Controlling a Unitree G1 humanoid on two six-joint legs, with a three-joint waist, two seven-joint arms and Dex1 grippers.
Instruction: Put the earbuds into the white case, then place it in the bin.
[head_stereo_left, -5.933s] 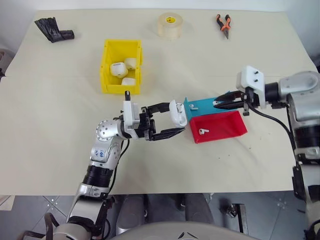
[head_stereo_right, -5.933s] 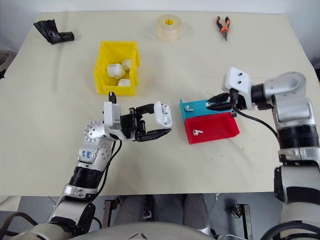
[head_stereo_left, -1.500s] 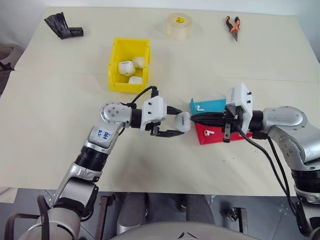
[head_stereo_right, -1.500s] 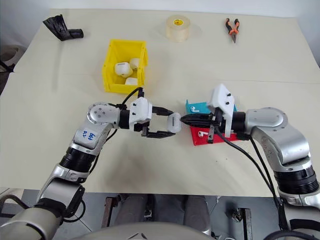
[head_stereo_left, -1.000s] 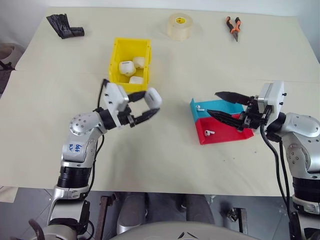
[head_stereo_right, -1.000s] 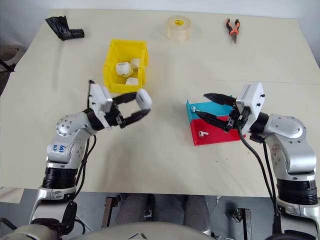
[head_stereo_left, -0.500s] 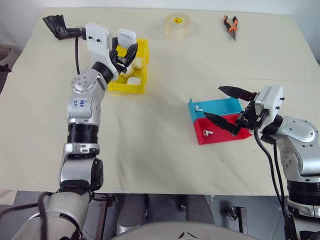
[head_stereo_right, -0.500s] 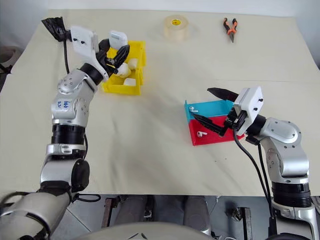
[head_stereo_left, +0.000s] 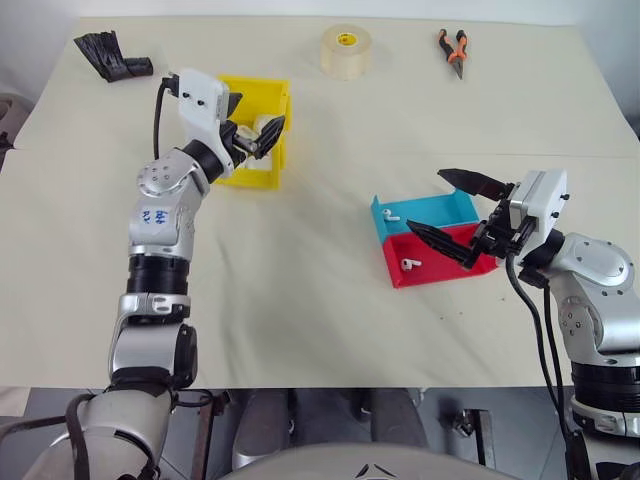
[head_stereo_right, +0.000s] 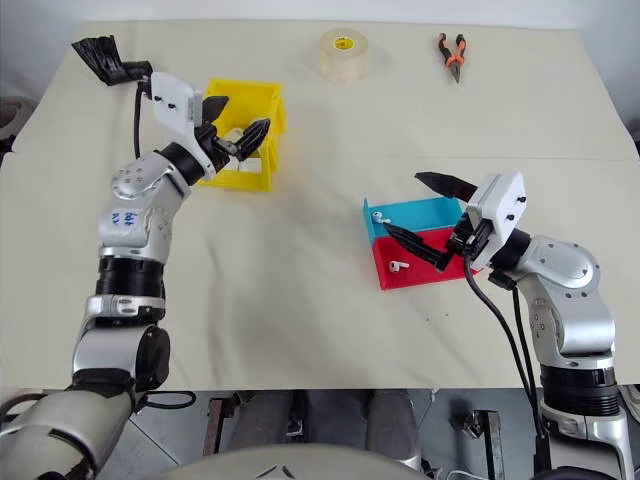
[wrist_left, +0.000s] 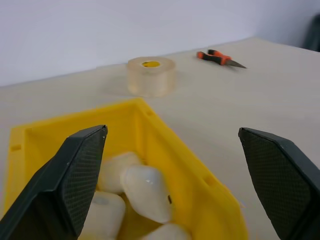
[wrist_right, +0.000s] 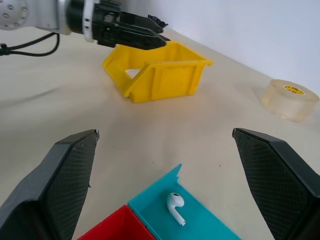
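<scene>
Left eye view: your left gripper (head_stereo_left: 252, 128) hangs with jaws wide and empty over the bin (head_stereo_left: 254, 176) in the upper left of the frame, a placing that suggests a drop-off, while your right gripper (head_stereo_left: 452, 212), jaws also wide and empty, waits at centre right over the blue tray (head_stereo_left: 455, 208) and red tray (head_stereo_left: 478, 264), each holding one of the earbuds (head_stereo_left: 393, 214). Left wrist view: at lower left the white case (wrist_left: 147, 192) lies tilted among its fellows inside the bin, long axis running from upper left to lower right. Right wrist view: the earbud in the blue tray lies flat at bottom centre, stem pointing toward the lower right.
</scene>
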